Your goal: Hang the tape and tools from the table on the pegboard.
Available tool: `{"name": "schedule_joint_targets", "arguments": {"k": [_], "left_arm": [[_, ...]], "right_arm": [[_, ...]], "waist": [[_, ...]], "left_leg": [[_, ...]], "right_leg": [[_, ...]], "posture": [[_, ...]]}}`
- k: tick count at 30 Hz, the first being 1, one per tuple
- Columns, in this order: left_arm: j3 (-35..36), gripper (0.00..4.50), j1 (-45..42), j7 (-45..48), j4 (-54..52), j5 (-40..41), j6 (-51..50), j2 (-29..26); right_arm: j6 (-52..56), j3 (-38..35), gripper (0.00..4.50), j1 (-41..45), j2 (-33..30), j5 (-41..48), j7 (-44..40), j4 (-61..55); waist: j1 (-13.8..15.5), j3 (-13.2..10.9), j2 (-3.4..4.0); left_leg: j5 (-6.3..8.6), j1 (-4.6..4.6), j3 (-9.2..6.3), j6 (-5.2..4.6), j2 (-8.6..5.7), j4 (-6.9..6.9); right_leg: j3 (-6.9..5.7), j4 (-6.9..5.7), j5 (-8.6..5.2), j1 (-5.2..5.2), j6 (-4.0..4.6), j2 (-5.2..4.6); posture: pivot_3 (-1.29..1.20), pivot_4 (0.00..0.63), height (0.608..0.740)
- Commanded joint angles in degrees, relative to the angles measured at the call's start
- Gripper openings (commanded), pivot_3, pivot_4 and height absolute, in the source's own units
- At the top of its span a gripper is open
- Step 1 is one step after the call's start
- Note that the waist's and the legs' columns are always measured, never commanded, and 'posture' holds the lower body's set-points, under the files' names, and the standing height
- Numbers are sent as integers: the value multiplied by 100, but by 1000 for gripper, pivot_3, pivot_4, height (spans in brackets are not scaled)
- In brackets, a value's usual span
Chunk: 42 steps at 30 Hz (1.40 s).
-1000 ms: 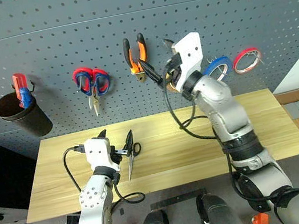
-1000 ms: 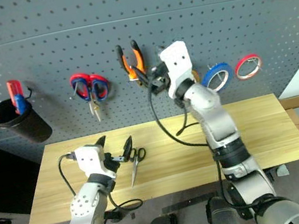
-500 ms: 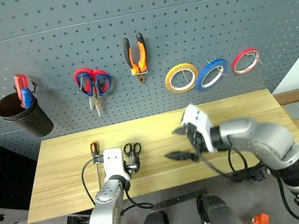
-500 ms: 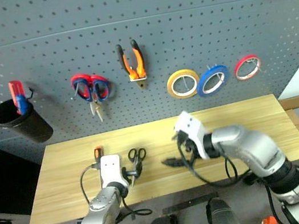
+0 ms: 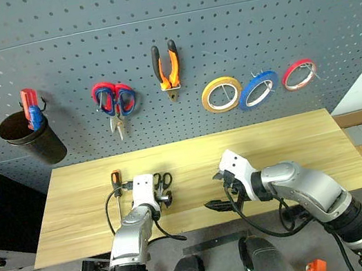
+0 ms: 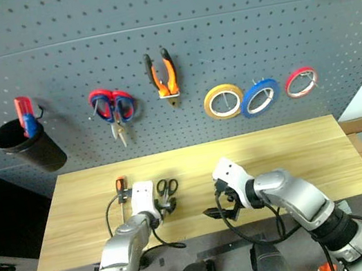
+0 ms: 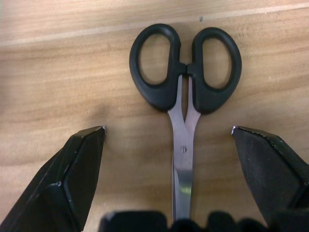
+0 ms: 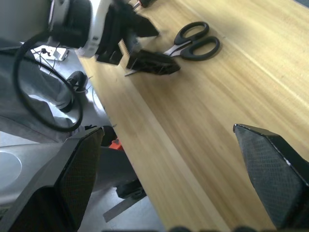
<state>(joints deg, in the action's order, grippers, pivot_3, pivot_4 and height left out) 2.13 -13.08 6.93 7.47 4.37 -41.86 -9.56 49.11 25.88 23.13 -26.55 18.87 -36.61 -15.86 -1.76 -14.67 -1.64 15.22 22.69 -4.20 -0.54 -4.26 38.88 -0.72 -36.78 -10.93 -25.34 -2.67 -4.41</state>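
Black-handled scissors point(image 7: 185, 92) lie flat on the counter point(image 5: 309, 148): light, rigid, thin. Left gripper point(image 7: 169, 133) jaws apart straddle the blades; grasp near the pivot. Right gripper point(image 8: 166, 133) jaws apart.

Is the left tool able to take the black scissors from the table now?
Probably yes: the left tool is open, its fingers either side of the black scissors, nothing between them.

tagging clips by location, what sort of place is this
Most likely a workshop or tool bench. A dark perforated pegboard holds hung pliers, scissors and three tape rolls, with a black cup of tools on it. Below stands a pale wooden table bearing small black-handled scissors and a screwdriver.
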Motion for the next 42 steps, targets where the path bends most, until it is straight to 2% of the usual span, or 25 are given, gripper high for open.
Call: {"name": "schedule_joint_targets", "arguments": {"k": [1, 3, 6, 17, 22, 26, 29, 35, 39, 42], "left_arm": [[-148, 4500, -10, 248, 304, 79, -559, -42], [-197, 4500, -43, 227, 360, 9, -780, -68], [-259, 3910, -28, 208, 324, -52, -947, -105], [-30, 152, -113, 91, 54, 14, -1500, -19], [-72, 97, 24, 142, -170, -71, -1314, -164], [83, 97, 429, 541, -1069, 172, 178, -205], [38, 97, 937, 784, -1777, 119, 1113, -403], [423, 97, 1594, 820, -2746, 276, 2821, -345], [464, 97, 1645, 670, -3067, 88, 3178, -376], [558, 97, 1307, 490, -3044, 30, 3359, -384]], "right_arm": [[-63, -92, 4454, -73, 1, -70, -21, -151], [-59, -100, 4454, -89, 9, -87, -20, -152], [-66, -104, 4500, -102, 27, -134, -27, -141], [-180, -187, 4500, -24, 152, -281, -30, 61], [-309, -220, 4500, 60, 162, -314, -73, 166], [-672, -357, 4500, 117, 131, -139, -458, 38], [-850, -578, 4500, 99, 148, 321, -979, -306], [-931, -1032, 4500, 411, 572, 1181, -1392, -702], [-877, -1064, 4500, 743, 751, 1291, -1368, -601], [-1153, -1099, 4500, 862, 937, 1334, -1449, -465]], "waist": [[-1, 9, 7], [-3, 30, 22], [-10, 73, 36], [-5, 119, 52], [-7, 126, 52], [-10, 128, 46], [10, 126, 43], [15, 126, 43], [42, 127, 42], [98, 128, 40]], "left_leg": [[0, -1, -1, 0, 0, 0], [0, -7, -1, 0, 0, 0], [0, -12, 1, 0, 0, -1], [0, -33, 0, 1, -2, -2], [0, -33, 0, 1, -1, -2], [3, -25, 2, 5, 2, -6], [3, 0, -13, 8, 2, -5], [5, 13, -23, 9, 7, -13], [5, 17, -26, 7, 7, -12], [4, 17, -28, 7, 6, -12]], "right_leg": [[0, -1, 0, 1, 0, 0], [-1, 0, -1, 6, -2, 0], [1, 0, -3, 10, -4, 0], [3, 4, -9, 34, -14, -3], [3, 4, -9, 32, -14, -3], [7, 5, -9, 18, -13, -8], [6, 8, 0, 3, 3, -14], [-2, 51, 3, 6, 6, -15], [-7, 69, 11, 12, -2, -13], [-10, 70, 14, 13, 3, -7]], "posture": [[-97, 217, 740], [-96, 216, 740], [-95, 214, 740], [-83, 206, 740], [-76, 199, 740], [-69, 198, 740], [-60, 197, 740], [-39, 194, 740], [-13, 190, 740], [4, 191, 740]]}}
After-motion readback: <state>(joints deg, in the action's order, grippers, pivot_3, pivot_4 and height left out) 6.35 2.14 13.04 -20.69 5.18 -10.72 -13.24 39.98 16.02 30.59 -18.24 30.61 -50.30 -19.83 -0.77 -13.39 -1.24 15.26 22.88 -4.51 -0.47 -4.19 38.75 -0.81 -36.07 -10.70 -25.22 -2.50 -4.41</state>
